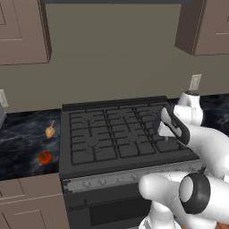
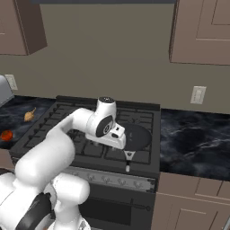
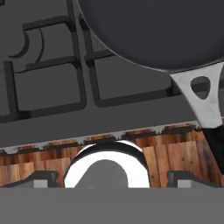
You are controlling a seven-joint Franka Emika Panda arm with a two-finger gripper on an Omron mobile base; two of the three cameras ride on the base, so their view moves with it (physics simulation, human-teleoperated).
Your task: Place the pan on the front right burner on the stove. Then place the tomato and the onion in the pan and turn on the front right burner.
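Note:
The dark round pan [image 2: 136, 136] sits on the front right burner [image 2: 147, 153] of the stove [image 1: 112, 134], its short handle pointing over the front edge. In the hand view the pan [image 3: 153, 30] lies at the top right and its handle [image 3: 202, 96] runs down the right side. My gripper [image 2: 117, 143] hangs just left of the pan, over the stove's front. The gripper [image 3: 113, 179] is open, with nothing between its fingertips. The tan onion [image 1: 50, 131] and the red tomato [image 1: 45, 157] lie on the dark counter left of the stove.
A silver strip of knobs [image 2: 112, 179] runs along the stove's front, above the dark oven door [image 1: 112, 210]. Dark marble counter [image 2: 193, 139] extends to the right of the stove. Wall cabinets [image 2: 202, 31] hang above, and an outlet [image 2: 197, 95] is on the wall.

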